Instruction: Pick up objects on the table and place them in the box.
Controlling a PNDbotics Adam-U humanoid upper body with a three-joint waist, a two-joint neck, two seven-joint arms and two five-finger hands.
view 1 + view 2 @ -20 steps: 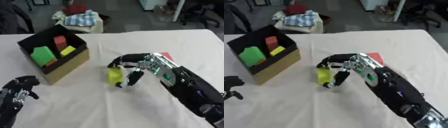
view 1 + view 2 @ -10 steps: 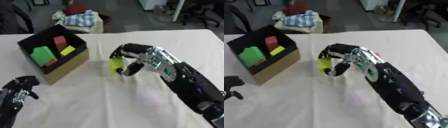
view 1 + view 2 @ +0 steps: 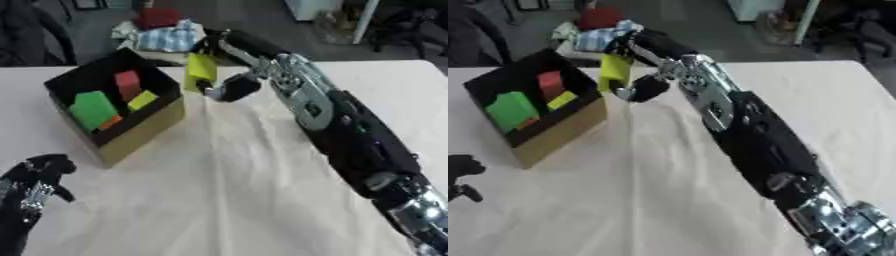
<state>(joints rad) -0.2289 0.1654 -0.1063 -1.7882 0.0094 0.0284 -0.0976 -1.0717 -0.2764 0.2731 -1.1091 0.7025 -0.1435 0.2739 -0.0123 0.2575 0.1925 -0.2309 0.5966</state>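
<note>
- Right hand [image 3: 229, 86] was curled round the yellow block [image 3: 200, 70], held in the air at the box's [image 3: 140, 135] 2 o'clock corner, just beside the rim, not yet over the opening.
- Box already held green, red and yellow pieces.
- Risk: letting go here would likely drop the block onto the rim or outside on the table [image 3: 245, 190].
- Risk: fingers could clip the box wall and shove it.
- Left hand [image 3: 39, 172] sat idle at 8 o'clock, fingers curled, holding nothing.
</note>
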